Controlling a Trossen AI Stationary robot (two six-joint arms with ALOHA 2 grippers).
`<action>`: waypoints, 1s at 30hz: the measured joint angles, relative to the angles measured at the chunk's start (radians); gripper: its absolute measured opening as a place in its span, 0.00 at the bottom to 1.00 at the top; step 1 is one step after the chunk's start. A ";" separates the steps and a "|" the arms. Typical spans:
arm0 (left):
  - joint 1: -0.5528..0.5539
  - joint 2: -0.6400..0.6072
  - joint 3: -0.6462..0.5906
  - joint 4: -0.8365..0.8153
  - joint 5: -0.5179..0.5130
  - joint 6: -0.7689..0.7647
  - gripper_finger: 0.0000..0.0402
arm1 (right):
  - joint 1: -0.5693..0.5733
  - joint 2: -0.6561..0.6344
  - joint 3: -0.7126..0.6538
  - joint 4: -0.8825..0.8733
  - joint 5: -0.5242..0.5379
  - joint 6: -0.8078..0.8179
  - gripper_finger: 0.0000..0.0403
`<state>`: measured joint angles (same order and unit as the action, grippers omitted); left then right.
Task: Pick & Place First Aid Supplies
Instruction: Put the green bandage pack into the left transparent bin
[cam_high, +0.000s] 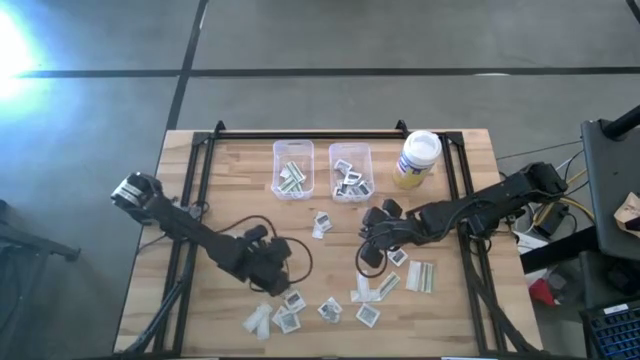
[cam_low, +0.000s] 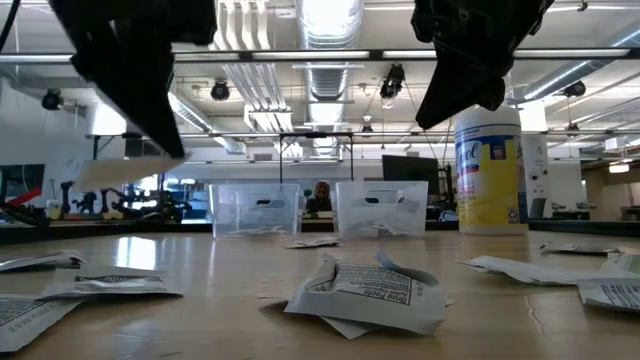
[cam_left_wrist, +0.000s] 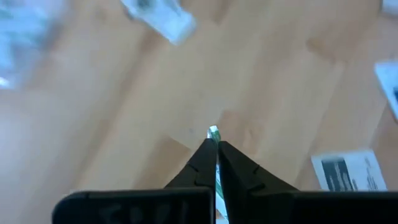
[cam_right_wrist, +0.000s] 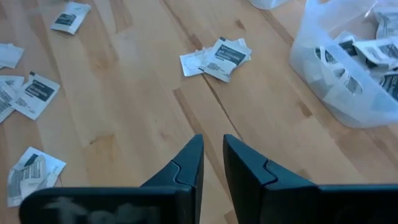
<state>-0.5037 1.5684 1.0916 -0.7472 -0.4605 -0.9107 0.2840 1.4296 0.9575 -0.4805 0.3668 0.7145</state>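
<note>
Left wrist view: left gripper (cam_left_wrist: 216, 144) jaws pinch a thin packet (cam_left_wrist: 214, 132) by its edge; right gripper (cam_right_wrist: 212, 163) jaws empty, slightly apart above bench (cam_right_wrist: 137, 93); packets look light, floppy.

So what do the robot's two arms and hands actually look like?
Both arms are dark, nearly black, and jointed. The left arm has a silver-grey motor housing at its base end and a black cable looping beside its hand. The right arm ends in a similar dark hand. Each hand has two slim, tapering black fingers on a blocky black body.
</note>
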 joint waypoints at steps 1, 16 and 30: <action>0.001 -0.016 0.000 -0.008 -0.041 0.001 0.02 | 0.000 0.000 -0.004 -0.001 0.000 0.009 0.15; 0.232 -0.245 0.000 -0.016 -0.439 0.142 0.02 | 0.000 0.000 -0.017 0.000 -0.001 0.043 0.19; 0.627 -0.241 0.000 0.191 -0.208 0.368 0.02 | 0.031 0.000 -0.017 0.020 -0.001 0.042 0.15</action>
<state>0.1231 1.3279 1.0916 -0.5565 -0.6687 -0.5423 0.3153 1.4296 0.9401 -0.4608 0.3656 0.7567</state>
